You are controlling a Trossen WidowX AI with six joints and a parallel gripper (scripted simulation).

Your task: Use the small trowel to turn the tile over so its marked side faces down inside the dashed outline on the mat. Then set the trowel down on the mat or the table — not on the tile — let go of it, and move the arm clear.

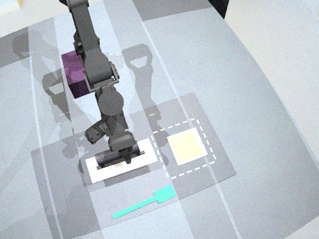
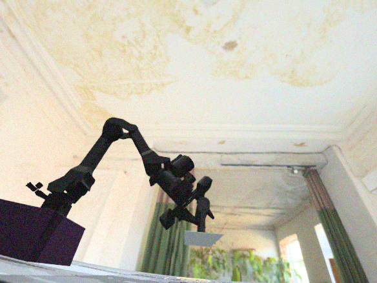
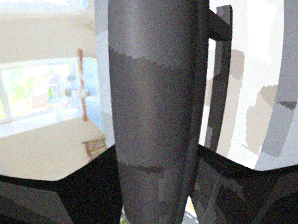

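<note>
Lying cream-side up, white-bordered tile (image 1: 186, 146) sits inside dashed outline (image 1: 210, 147).

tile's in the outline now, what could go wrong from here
The gripper is shut on the trowel, whose white blade ends right beside the tile. A drift rightward while lowering could land it on the tile or push the tile across the dashed outline.
</note>
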